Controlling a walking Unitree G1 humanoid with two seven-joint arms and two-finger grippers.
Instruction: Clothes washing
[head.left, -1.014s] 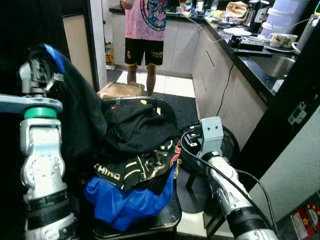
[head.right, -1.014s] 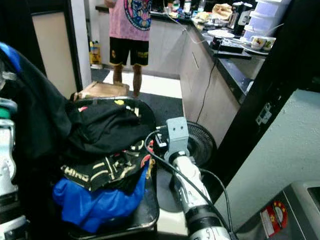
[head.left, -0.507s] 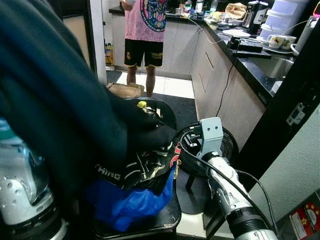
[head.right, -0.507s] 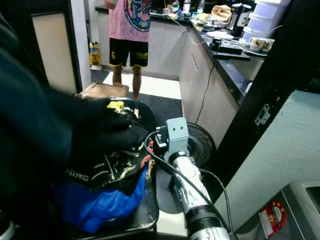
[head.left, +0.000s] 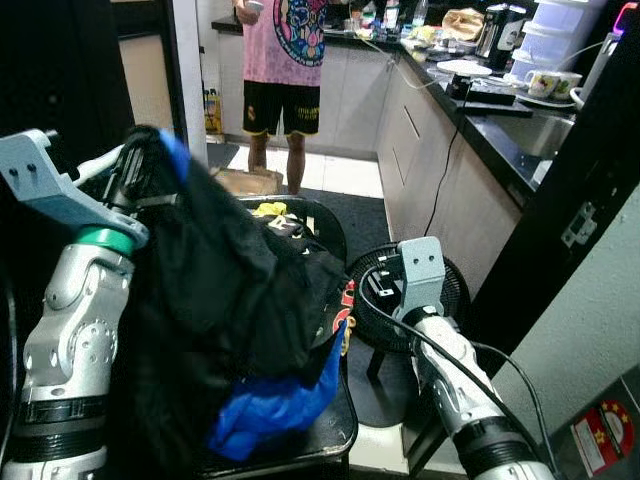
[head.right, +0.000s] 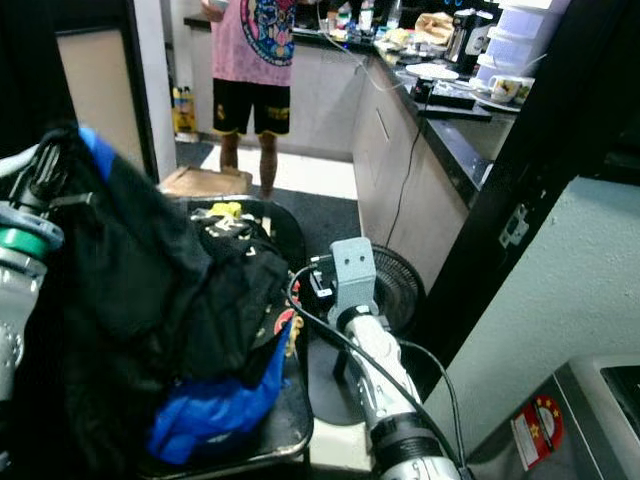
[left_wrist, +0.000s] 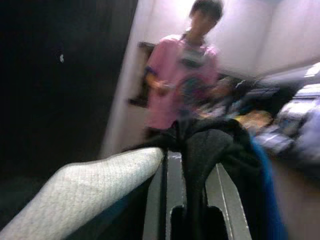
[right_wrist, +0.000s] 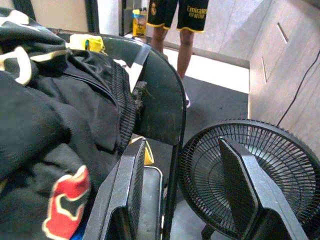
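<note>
My left gripper (head.left: 138, 168) is raised at the left, shut on a black garment with blue trim (head.left: 220, 300) that hangs down from it onto the chair. In the left wrist view the dark cloth (left_wrist: 210, 145) is bunched between the two fingers (left_wrist: 165, 200). A pile of clothes lies on the black chair (head.left: 335, 432): black pieces with pale lettering (head.left: 285, 228) and a blue garment (head.left: 270, 410) at the front. My right gripper (right_wrist: 182, 170) is open beside the chair's right edge, holding nothing, level with the chair back (right_wrist: 160, 95).
A black floor fan (head.left: 455, 290) stands right of the chair, close to my right arm. A person in a pink shirt (head.left: 290, 50) stands at the far end of the narrow kitchen. A dark counter (head.left: 500, 110) with dishes runs along the right. A cardboard box (head.left: 245, 180) lies behind the chair.
The black garment, which swept across the head camera half a second ago, now hangs from my raised left gripper, still draped over the pile. The right arm has stayed put.
</note>
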